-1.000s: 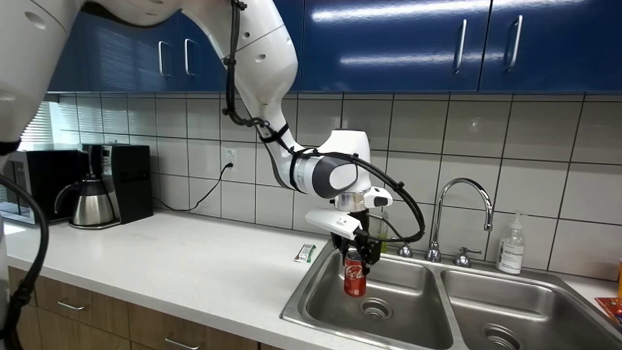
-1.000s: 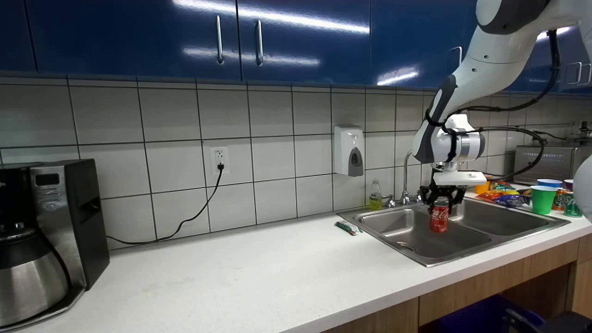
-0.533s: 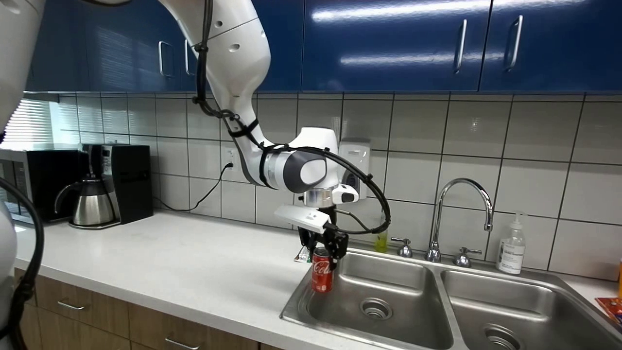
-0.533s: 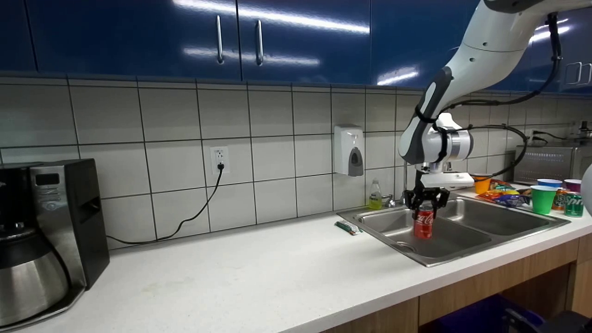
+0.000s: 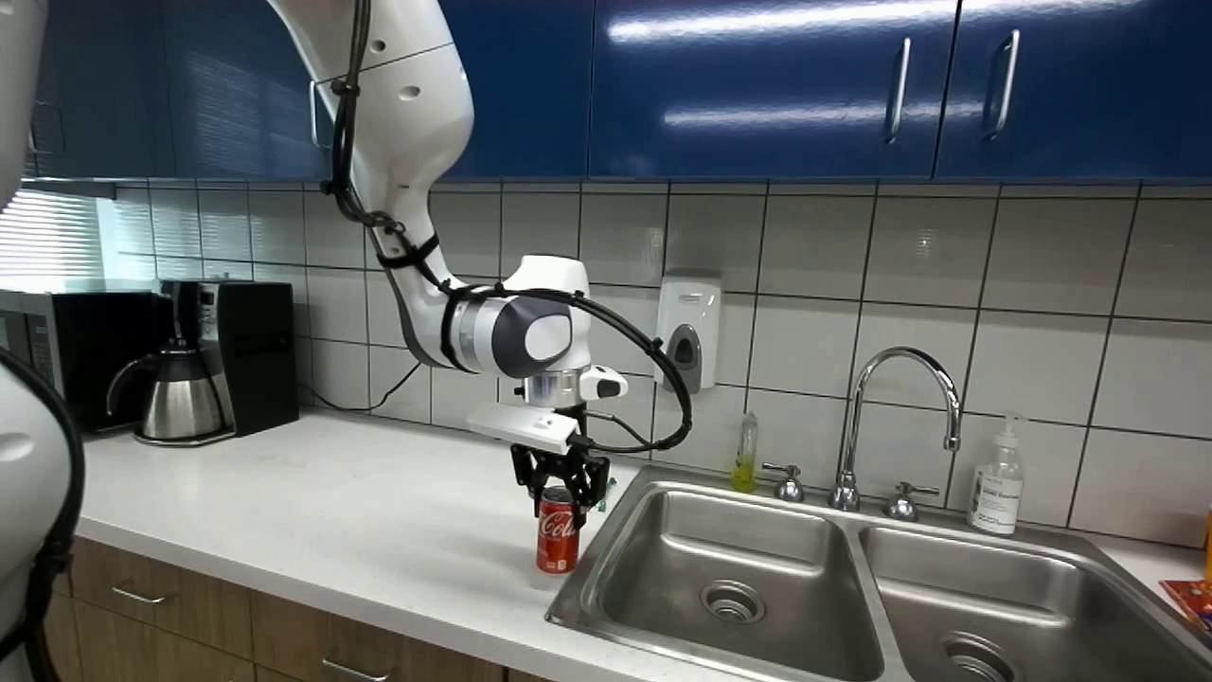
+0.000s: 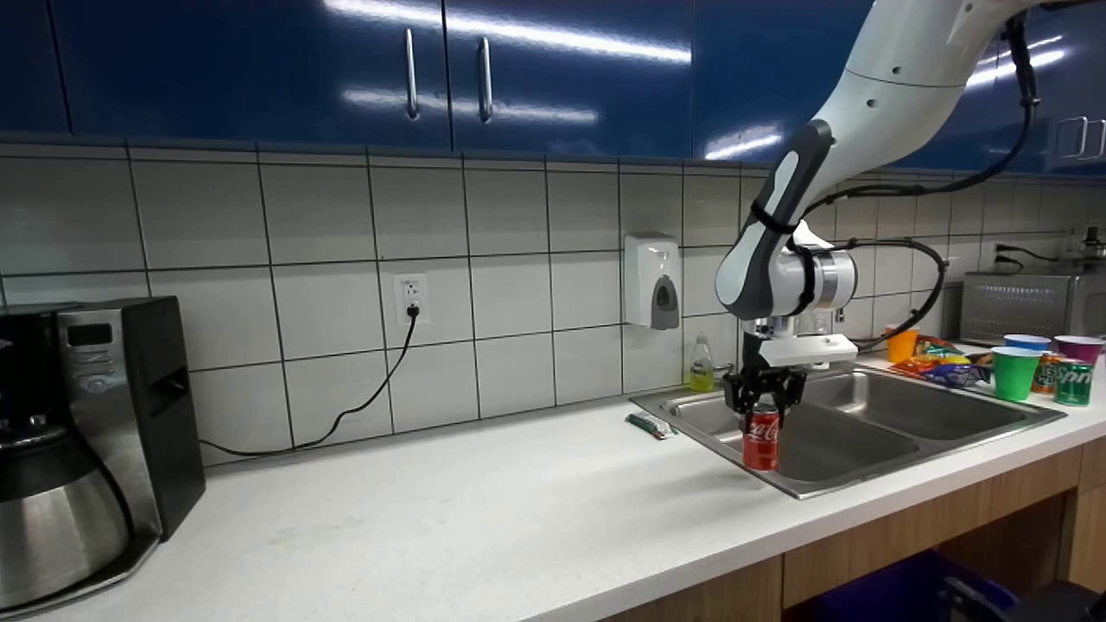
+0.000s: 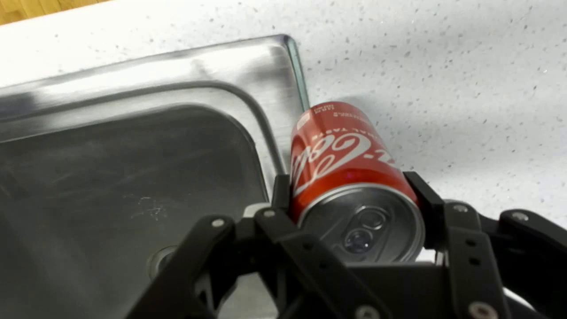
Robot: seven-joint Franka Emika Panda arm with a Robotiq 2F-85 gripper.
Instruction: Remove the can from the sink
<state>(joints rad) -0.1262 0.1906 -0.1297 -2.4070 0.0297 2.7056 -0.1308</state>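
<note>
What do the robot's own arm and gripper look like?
The arm is white with rounded segments, dark grey joint covers and a silvery ring near the wrist. Black cables run along its outside, held by black straps. The gripper is black, with two jointed fingers and silver screw heads. A white, slab-like part sits above it.

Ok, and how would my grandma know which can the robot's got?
Find the big steel sink, then the black gripper near its corner. It holds a red can with swirly white letters. Unlike the green can past the sink's other end, this one is red and gripped.
</note>
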